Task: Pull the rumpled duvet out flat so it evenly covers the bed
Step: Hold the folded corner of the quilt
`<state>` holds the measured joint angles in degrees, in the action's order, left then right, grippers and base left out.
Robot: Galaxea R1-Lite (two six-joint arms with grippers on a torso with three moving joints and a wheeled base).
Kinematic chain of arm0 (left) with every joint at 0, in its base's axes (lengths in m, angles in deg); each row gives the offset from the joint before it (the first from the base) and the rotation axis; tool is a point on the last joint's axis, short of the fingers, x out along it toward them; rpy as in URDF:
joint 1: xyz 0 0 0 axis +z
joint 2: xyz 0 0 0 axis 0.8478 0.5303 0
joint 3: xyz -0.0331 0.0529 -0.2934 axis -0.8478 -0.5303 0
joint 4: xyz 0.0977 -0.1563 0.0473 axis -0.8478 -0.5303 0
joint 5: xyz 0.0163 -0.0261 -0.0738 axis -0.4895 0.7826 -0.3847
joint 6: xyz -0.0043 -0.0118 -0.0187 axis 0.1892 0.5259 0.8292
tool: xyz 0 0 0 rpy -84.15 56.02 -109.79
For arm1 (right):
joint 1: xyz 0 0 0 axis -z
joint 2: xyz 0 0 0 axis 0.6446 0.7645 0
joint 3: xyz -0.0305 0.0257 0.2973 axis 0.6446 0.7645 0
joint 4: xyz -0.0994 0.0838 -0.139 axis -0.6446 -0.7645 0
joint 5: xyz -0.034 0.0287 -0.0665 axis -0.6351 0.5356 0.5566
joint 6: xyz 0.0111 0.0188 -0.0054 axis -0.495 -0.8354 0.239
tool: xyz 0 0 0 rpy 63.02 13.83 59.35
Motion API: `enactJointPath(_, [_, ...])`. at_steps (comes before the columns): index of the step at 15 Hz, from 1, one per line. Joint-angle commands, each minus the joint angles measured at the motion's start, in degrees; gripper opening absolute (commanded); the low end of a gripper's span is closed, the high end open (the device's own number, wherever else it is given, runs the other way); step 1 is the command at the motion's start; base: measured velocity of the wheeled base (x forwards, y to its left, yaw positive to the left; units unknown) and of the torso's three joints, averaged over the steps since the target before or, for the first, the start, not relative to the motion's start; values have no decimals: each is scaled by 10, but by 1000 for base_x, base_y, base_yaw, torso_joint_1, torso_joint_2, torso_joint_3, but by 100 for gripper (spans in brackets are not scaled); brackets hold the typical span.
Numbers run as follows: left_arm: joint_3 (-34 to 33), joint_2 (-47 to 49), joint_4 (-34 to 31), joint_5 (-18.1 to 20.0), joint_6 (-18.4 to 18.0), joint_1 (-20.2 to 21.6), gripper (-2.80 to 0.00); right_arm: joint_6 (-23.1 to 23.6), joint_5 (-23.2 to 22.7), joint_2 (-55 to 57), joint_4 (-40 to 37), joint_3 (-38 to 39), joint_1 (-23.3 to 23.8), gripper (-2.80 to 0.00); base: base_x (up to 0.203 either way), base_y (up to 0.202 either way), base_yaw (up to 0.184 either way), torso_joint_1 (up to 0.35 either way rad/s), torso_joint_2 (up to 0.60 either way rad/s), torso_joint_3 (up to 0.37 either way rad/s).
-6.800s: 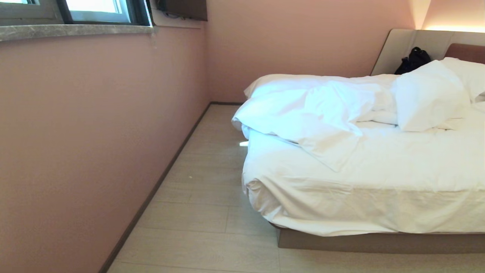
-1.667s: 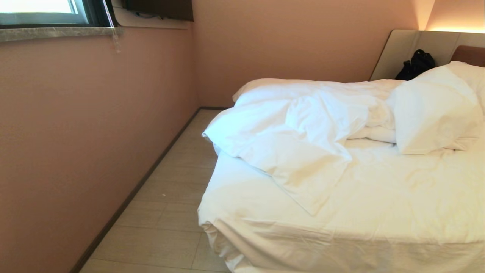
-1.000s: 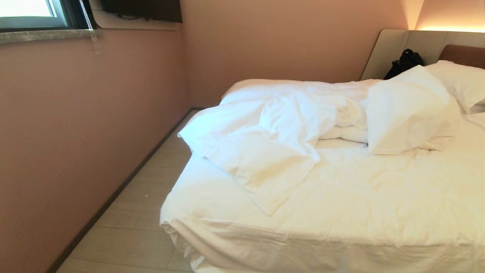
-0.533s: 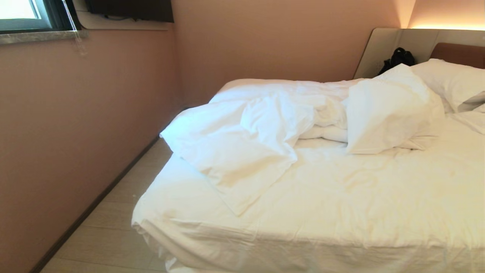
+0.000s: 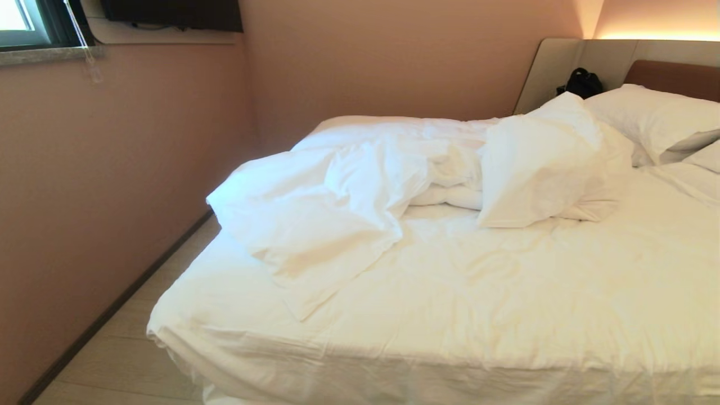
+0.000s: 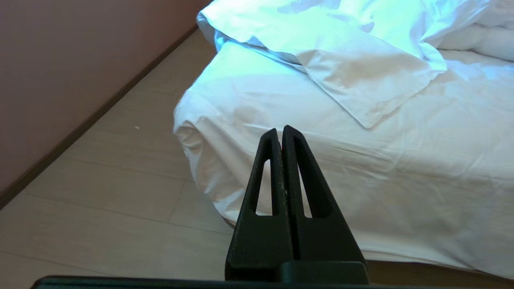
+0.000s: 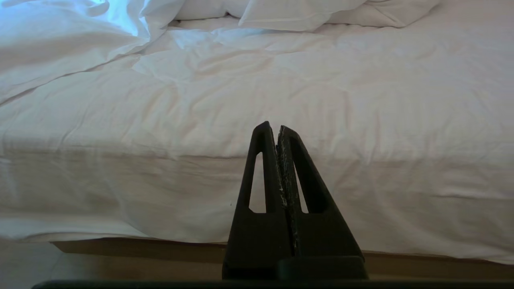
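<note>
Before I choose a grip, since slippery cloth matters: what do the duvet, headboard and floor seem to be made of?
Duvet: matte white woven cloth, likely cotton over soft filling; it holds puffy folds and creases. Headboard: smooth beige and brown padded panels, perhaps leatherette. Floor: pale wood-look planks with visible seams, faint sheen; laminate or wood, unclear.

Pink wall (image 5: 112,169) ran left of the floor (image 5: 112,360); window (image 5: 22,22) above it. Black bag (image 5: 582,83) sat beyond the pillows (image 5: 647,118), far from that wall.
</note>
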<state>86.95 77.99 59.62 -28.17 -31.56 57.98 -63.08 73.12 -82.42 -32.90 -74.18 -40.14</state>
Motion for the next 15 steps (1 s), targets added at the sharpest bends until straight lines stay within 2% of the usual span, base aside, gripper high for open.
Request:
enactJointPath(1, [0, 1, 0, 0, 1, 0, -280, 0, 0, 1, 0, 0, 0, -280, 0, -195, -3, 2, 4, 5])
enactJointPath(15, [0, 1, 0, 0, 0, 0, -280, 0, 0, 1, 0, 0, 0, -280, 0, -195, 0, 2, 2, 3])
